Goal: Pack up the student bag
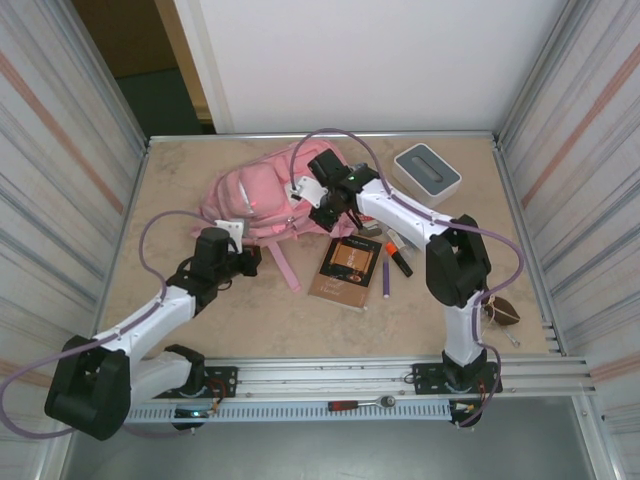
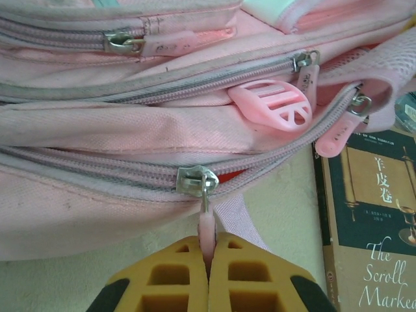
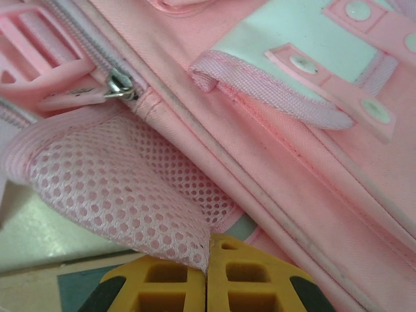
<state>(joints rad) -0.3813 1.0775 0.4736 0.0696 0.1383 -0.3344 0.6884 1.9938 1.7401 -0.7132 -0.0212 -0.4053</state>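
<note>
The student bag (image 1: 262,198) is a pink backpack lying flat at the back middle of the table. My left gripper (image 2: 208,252) is shut on the pink pull tab (image 2: 207,227) of a zipper slider (image 2: 195,180) on the bag's near side; a red sliver shows in the seam beside the slider. From above, the left gripper (image 1: 250,262) sits at the bag's near left edge. My right gripper (image 3: 208,252) is shut on the edge of a pink mesh flap (image 3: 117,188) of the bag. Seen from the top, the right gripper (image 1: 326,210) is at the bag's right side.
A dark book (image 1: 348,270) lies right of the bag, with an orange-and-black marker (image 1: 398,254) and a purple pen (image 1: 385,272) beside it. A white-and-grey box (image 1: 427,168) stands at the back right. A small brown item (image 1: 503,312) lies near the right edge.
</note>
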